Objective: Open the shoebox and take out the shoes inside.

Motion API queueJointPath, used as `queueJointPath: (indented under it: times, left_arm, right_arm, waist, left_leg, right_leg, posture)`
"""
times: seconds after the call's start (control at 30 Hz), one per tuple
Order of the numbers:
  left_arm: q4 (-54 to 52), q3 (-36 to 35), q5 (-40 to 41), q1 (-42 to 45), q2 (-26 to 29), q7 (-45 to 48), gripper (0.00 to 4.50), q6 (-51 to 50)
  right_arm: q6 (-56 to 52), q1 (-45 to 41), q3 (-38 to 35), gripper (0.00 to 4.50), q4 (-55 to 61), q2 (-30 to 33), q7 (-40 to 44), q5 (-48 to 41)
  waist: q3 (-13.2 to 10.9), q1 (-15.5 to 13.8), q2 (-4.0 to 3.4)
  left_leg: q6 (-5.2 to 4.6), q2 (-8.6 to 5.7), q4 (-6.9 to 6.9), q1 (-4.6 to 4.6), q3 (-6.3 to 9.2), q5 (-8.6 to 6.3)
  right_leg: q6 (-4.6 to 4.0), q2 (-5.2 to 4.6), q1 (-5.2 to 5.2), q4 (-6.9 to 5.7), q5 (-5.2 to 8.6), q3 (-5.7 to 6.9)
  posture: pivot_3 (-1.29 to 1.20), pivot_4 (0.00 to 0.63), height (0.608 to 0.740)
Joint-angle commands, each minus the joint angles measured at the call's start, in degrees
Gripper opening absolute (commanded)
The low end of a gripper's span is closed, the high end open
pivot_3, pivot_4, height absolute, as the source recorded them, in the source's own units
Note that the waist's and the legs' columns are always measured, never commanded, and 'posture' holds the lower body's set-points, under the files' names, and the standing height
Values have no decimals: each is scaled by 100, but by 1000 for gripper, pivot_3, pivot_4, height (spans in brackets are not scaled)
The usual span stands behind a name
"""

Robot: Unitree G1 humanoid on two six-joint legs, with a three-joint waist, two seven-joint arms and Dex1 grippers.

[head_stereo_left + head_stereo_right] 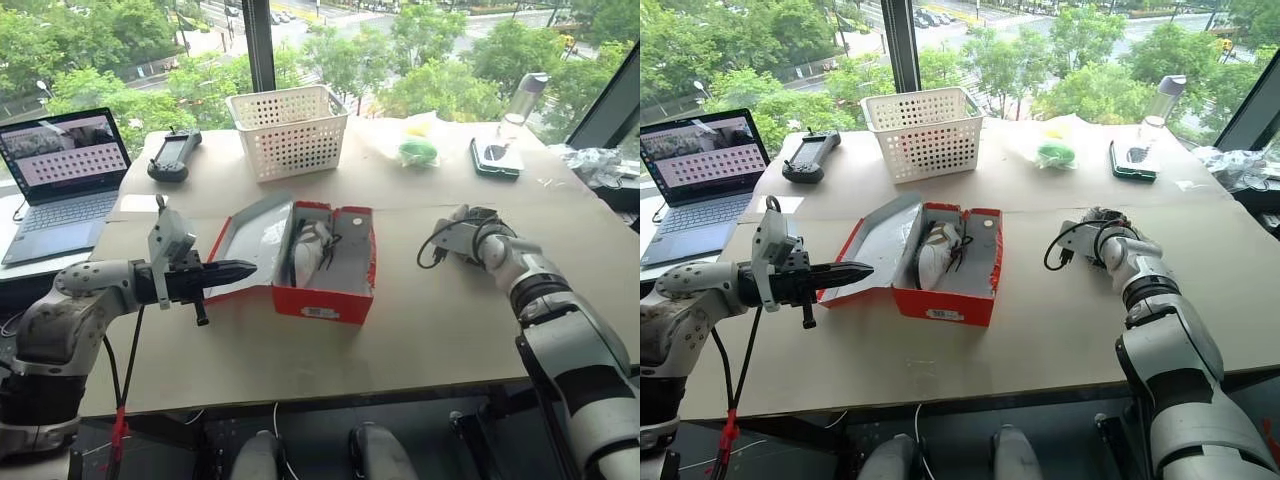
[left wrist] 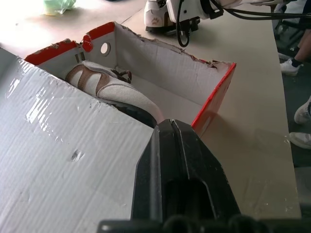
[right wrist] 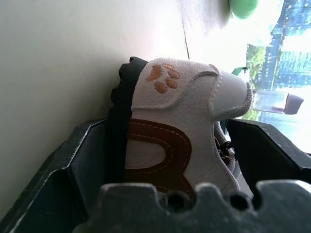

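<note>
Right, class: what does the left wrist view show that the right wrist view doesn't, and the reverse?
Left wrist view: the open shoebox, its grey lid, one shoe lying inside, and the shut left hand.
Right wrist view: the orange paw print on the other shoe, close up between the open right hand fingers.
Both: that other shoe, out on the table at the right hand.

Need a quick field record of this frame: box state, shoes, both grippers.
box: red cardboard shoebox, lid open, lying flat toward the robot's left
shoe in box: one white sneaker with brown trim inside
shoe out: second white sneaker on the table, between the right gripper's spread fingers
left gripper: shut, over the open lid
nearby: white perforated plastic basket behind the box
</note>
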State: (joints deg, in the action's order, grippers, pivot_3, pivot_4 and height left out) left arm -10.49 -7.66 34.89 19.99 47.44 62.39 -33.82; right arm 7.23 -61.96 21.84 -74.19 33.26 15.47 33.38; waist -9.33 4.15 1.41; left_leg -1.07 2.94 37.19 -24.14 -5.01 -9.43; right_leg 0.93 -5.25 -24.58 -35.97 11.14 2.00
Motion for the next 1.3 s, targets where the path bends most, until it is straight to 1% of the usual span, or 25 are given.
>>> queueJointPath:
  times: [0.03, 0.17, 0.23, 0.3, 0.33, 0.4, 0.47, 0.53, 0.6, 0.67, 0.73, 0.87, 1.0, 1.03, 1.1, 1.13, 1.3]
  left_arm:
    - [-153, -104, 71, 47, 30, -15, 0, -1]
    - [-147, -112, 70, 41, 46, -8, 0, -1]
    - [-143, -118, 70, 42, 55, -5, 0, -4]
    - [-139, -124, 73, 41, 56, -3, 0, -7]
    - [-142, -119, 70, 42, 55, -4, 0, -6]
    - [-154, -113, 76, 46, 46, -13, 0, -18]
    - [-154, -107, 80, 57, 40, -16, 0, -23]
    - [-145, -100, 75, 68, 37, -15, 0, -18]
    - [-146, -98, 72, 69, 39, -15, 0, -15]
    - [-141, -90, 66, 82, 35, -20, 0, -13]
    - [-132, -80, 58, 102, 27, -27, 0, -6]
    - [-152, -87, 66, 96, 21, -53, 0, -15]
    - [-179, -103, 70, 54, 25, -73, 0, -15]
    - [-182, -103, 68, 50, 25, -79, 0, -15]
    - [-198, -110, 77, 47, 30, -89, 0, -30]
    - [-203, -111, 79, 48, 31, -93, 0, -34]
    - [-184, -129, 71, 62, 63, -108, 0, -38]
  right_arm:
    - [77, 28, -147, 4448, 136, -6, 584, -276]
    - [196, -177, -220, 4448, 512, 336, 1314, -398]
    - [232, -219, -280, 4448, 1099, 597, 2206, -592]
    - [-48, -178, -478, 4448, 1851, 756, 3144, -964]
    - [-362, -186, -631, 4448, 2314, 786, 3561, -1228]
    - [-947, -139, -817, 4448, 3161, 869, 4283, -1624]
    - [-1409, -31, -895, 4448, 3935, 965, 4826, -1869]
    - [-1736, -15, -972, 4448, 4598, 997, 5128, -2072]
    - [-1975, -78, -1036, 4448, 5027, 943, 5214, -2229]
    - [-2210, -246, -1040, 4448, 5403, 778, 5326, -2433]
    - [-2198, -275, -935, 4448, 5388, 730, 5274, -2354]
    - [-1698, -220, -553, 4448, 4492, 918, 4658, -1647]
    - [-1475, -425, -599, 4448, 3420, 873, 3906, -1472]
    - [-1473, -513, -675, 4448, 3100, 842, 3716, -1497]
    - [-1483, -644, -896, 4448, 2576, 768, 3455, -1680]
    - [-1463, -672, -948, 4448, 2392, 755, 3393, -1731]
    - [-1404, -572, -1207, 4448, 1982, 613, 3454, -2046]
  waist:
    - [0, 2, 0]
    - [-1, -16, -1]
    - [-2, -24, -2]
    - [-7, -27, -7]
    - [-7, -21, -7]
    - [-8, -13, -6]
    - [-9, -21, -6]
    - [-10, -59, -8]
    - [-10, -98, -8]
    - [-10, -148, -8]
    - [-10, -173, -8]
    - [-9, -249, -7]
    - [-10, -316, -6]
    - [-10, -317, -6]
    - [-10, -313, -5]
    - [-11, -314, -4]
    - [-11, -261, -4]
  left_leg:
    - [0, 0, -5, 1, 4, 0]
    - [0, -1, -23, 4, 5, 0]
    - [0, -2, -29, -5, 2, 1]
    - [-1, -5, -31, -29, 0, 1]
    - [-1, -5, -32, -32, -2, 1]
    - [-1, -5, -35, -32, -8, 1]
    - [-1, -3, -42, -32, -12, 0]
    - [-1, -1, -43, -32, -11, 0]
    - [0, 0, -43, -32, -12, 0]
    - [1, -1, -42, -32, -17, -1]
    - [2, -1, -42, -33, -22, -1]
    - [8, -4, -39, -39, -34, -4]
    - [30, -8, -34, -73, -59, -16]
    - [9, -10, -33, -85, -60, -3]
    - [4, -10, -32, -115, -63, 3]
    - [5, -10, -32, -125, -65, 5]
    - [5, -5, -35, -135, -62, 5]
  right_leg:
    - [0, 1, 0, 0, 0, -1]
    - [-4, 3, -6, 0, 3, -2]
    - [-4, 3, -19, -1, 5, -3]
    - [12, 2, -51, -7, -4, -20]
    - [28, 3, -58, -8, -14, -26]
    - [31, 4, -61, -7, -13, -32]
    - [32, 6, -67, -8, -12, -40]
    - [30, 6, -67, -9, -10, -33]
    - [28, 4, -69, -8, -8, -29]
    - [3, 1, -70, -7, 6, -28]
    - [-5, -2, -73, -7, 11, -30]
    - [-6, -9, -68, -1, 11, -19]
    - [-6, -23, -93, 8, 9, -8]
    - [-8, -23, -103, 7, 6, -9]
    - [-28, -19, -137, 2, -15, -13]
    - [-10, -15, -148, -1, -34, -18]
    - [-5, -2, -156, -2, -33, -18]
  posture:
    - [0, 150, 733]
    - [0, 150, 733]
    - [0, 150, 733]
    - [0, 150, 733]
    - [0, 150, 733]
    - [0, 150, 733]
    - [0, 150, 733]
    - [0, 150, 733]
    - [0, 150, 733]
    - [0, 150, 733]
    - [0, 150, 733]
    - [0, 150, 733]
    - [0, 150, 733]
    - [0, 150, 733]
    - [0, 150, 733]
    - [0, 150, 733]
    - [0, 150, 733]
